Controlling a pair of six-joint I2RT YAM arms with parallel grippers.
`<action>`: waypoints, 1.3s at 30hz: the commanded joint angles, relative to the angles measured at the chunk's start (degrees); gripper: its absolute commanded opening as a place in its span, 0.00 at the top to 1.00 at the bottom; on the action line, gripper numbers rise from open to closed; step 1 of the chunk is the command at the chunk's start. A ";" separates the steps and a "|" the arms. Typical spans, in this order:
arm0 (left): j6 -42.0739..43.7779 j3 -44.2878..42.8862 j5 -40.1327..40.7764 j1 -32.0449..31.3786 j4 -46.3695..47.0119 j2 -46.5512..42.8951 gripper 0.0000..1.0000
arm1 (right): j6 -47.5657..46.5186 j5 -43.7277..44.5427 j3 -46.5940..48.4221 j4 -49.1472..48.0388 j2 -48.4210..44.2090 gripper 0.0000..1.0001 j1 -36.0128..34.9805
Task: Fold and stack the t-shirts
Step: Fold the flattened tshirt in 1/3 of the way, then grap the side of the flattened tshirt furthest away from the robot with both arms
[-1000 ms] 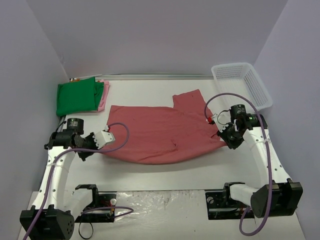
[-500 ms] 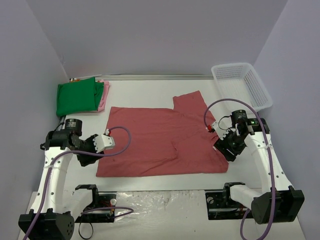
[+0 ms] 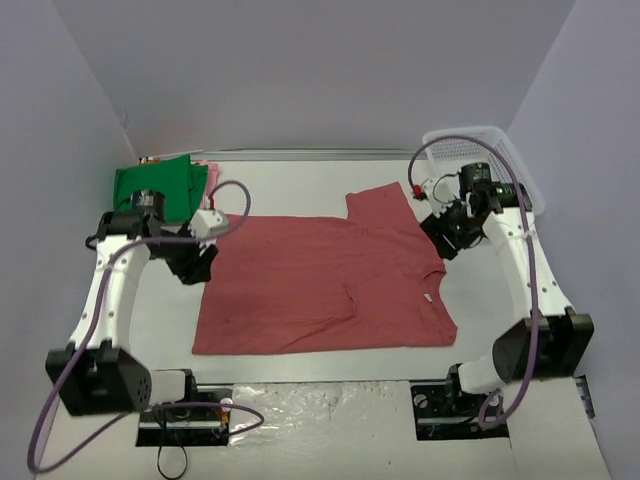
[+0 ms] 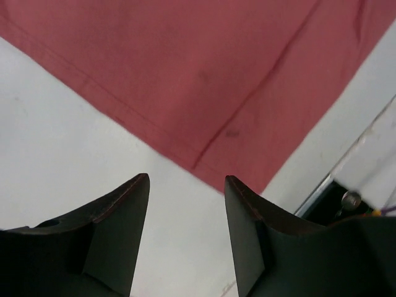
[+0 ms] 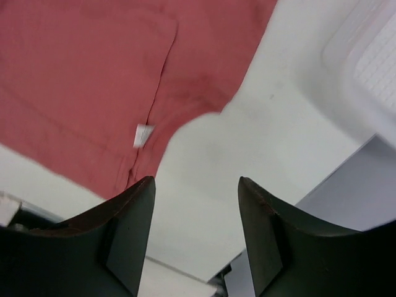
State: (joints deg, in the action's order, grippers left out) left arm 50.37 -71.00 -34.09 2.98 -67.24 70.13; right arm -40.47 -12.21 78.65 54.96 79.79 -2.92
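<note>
The dusty-red t-shirt (image 3: 320, 285) lies spread flat mid-table, one sleeve (image 3: 380, 205) pointing toward the back. A folded green t-shirt (image 3: 150, 183) rests at the back left over a pink one (image 3: 208, 172), of which only an edge shows. My left gripper (image 3: 196, 264) hovers open by the red shirt's left edge; its wrist view has the red cloth (image 4: 204, 74) ahead of empty fingers (image 4: 133, 210). My right gripper (image 3: 446, 235) is open above the shirt's right shoulder. Its wrist view shows red cloth (image 5: 93, 80) with a white label (image 5: 143, 135), nothing between the fingers.
A white mesh basket (image 3: 520, 170) stands at the back right, partly behind the right arm, and its rim (image 5: 371, 62) shows in the right wrist view. Walls close in the table on three sides. The arm bases and cables sit along the near edge.
Both grippers opened and let go of the red shirt, which now lies flat. Both arms then rose and swung toward the back, the left near the green shirt, the right near the basket.
</note>
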 commanded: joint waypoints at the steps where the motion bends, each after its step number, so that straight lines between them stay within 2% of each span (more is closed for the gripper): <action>1: -12.47 -7.29 -14.23 1.76 10.46 10.70 0.49 | 6.97 -4.83 8.86 -6.62 10.78 0.48 0.46; 3: -17.22 -11.59 -17.14 2.11 13.18 19.14 0.49 | 9.35 -6.59 13.61 -6.53 15.72 0.49 0.46; 6: -22.76 -22.73 -17.86 2.29 16.43 30.04 0.50 | 11.90 -9.76 22.14 -6.10 24.52 0.51 0.37; 8: -25.74 -26.54 -17.51 2.64 18.28 36.88 0.49 | 12.52 -11.69 27.59 -5.48 30.06 0.65 0.19; 9: -26.02 -28.38 -17.07 2.73 18.37 38.75 0.50 | 12.87 -12.40 29.17 -4.52 33.21 0.68 0.02; 11: -28.04 -32.87 -14.88 2.82 19.95 43.57 0.50 | 12.61 -14.15 33.13 -1.80 35.78 0.67 -0.24; 16: -31.56 -37.01 -10.13 3.34 24.61 49.57 0.49 | 10.76 -14.69 34.90 -0.29 39.39 0.63 -1.12; 20: -33.49 -40.09 -5.47 3.43 25.93 54.48 0.48 | 9.88 -14.86 34.20 0.41 40.00 0.62 -2.00; 25: -34.55 -44.57 -3.54 3.78 25.14 59.06 0.47 | 8.92 -13.72 32.62 1.29 40.71 0.62 -3.58; 35: -35.43 -50.02 -5.90 3.78 21.98 66.01 0.50 | 8.30 -11.61 30.68 1.29 41.06 0.63 -5.34; 39: -35.34 -49.85 -6.43 3.61 21.72 66.54 0.59 | 8.21 -11.17 30.60 1.20 41.59 0.63 -5.34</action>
State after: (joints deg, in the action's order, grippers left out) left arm 15.64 -118.52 -39.13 6.35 -43.55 137.38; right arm -31.55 -24.34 109.65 53.45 119.94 -8.34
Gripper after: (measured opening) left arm 0.426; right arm 0.372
